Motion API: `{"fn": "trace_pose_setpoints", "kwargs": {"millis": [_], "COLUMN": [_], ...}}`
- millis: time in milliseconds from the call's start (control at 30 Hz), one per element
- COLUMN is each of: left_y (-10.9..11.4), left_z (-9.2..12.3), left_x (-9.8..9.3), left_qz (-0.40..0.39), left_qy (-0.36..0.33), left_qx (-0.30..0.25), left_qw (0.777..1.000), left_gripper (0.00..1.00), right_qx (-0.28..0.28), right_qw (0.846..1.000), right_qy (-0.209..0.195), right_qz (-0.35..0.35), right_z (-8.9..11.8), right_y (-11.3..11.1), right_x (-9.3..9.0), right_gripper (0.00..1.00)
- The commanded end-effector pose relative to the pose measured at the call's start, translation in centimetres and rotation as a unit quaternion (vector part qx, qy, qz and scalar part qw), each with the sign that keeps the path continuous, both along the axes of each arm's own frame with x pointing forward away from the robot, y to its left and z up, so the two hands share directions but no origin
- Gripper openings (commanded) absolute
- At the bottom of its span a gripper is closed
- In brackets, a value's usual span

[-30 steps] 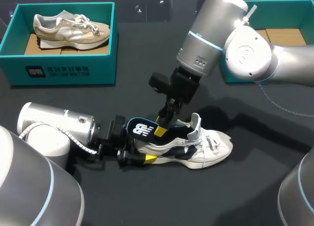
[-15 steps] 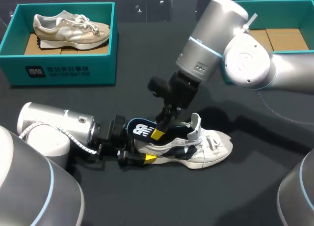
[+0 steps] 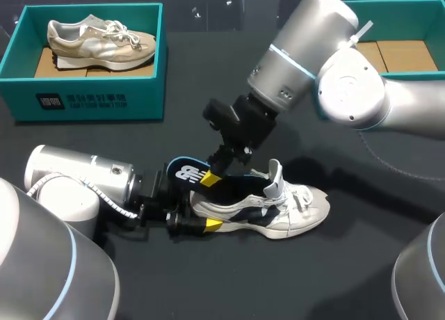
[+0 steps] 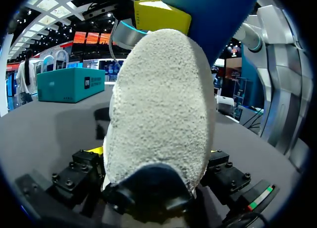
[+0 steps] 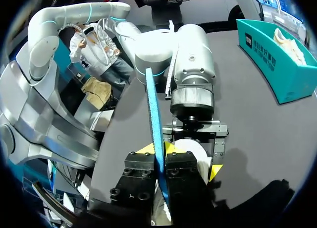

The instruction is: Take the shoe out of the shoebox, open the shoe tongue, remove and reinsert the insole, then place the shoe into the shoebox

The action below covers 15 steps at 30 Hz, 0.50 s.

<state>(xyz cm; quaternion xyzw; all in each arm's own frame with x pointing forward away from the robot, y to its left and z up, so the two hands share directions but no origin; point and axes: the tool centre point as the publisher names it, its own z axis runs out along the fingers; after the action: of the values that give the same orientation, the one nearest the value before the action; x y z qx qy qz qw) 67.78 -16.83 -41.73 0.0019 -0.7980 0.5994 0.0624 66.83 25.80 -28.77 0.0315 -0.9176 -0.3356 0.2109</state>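
Note:
A white and navy shoe [image 3: 281, 209] lies on its sole in the middle of the dark table, toe to the right. My left gripper [image 3: 198, 219] is shut on its heel, one finger on each side; the left wrist view is filled by the fuzzy white heel [image 4: 158, 109]. My right gripper [image 3: 211, 179] comes down from the right and is shut on the blue insole [image 3: 184, 172], which sticks up and out over the heel. In the right wrist view the insole [image 5: 152, 109] stands edge-on between the yellow tips of the right gripper [image 5: 159, 149].
A teal shoebox [image 3: 90, 101] at the back left holds a beige shoe [image 3: 101, 42]. A second teal box [image 3: 396, 3] with cardboard on its floor stands at the back right, partly behind my right arm.
My right gripper has shut on the insole and begun to draw it up and to the left. The left arm and the shoe have stayed put.

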Motion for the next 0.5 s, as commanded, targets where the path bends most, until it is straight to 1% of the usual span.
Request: {"fn": "trace_pose_setpoints", "kwargs": {"millis": [33,433,467,500], "left_y": [-0.2,-0.2,-0.2,-0.2], "left_z": [-0.1,-0.1,-0.1,-0.1], "left_x": [0.0,0.0,0.0,0.0], "left_qz": [0.000,0.000,0.000,0.000], "left_qy": [0.000,0.000,0.000,0.000], "left_qx": [0.000,0.000,0.000,0.000], "left_qw": [1.000,1.000,1.000,1.000], "left_gripper": [0.00,0.00,0.00,0.00], "right_qx": [-0.005,-0.005,0.017,0.027], "right_qw": [0.998,0.998,0.997,0.997], "right_qy": [-0.061,-0.061,-0.072,-0.079], "right_qz": [0.008,0.008,0.007,0.002], "right_z": [3.5,3.5,4.0,4.9], "right_y": [0.4,0.4,0.8,1.2], "right_x": [-1.4,-1.4,-1.6,-1.9], "right_gripper": [0.00,0.00,0.00,0.00]}}
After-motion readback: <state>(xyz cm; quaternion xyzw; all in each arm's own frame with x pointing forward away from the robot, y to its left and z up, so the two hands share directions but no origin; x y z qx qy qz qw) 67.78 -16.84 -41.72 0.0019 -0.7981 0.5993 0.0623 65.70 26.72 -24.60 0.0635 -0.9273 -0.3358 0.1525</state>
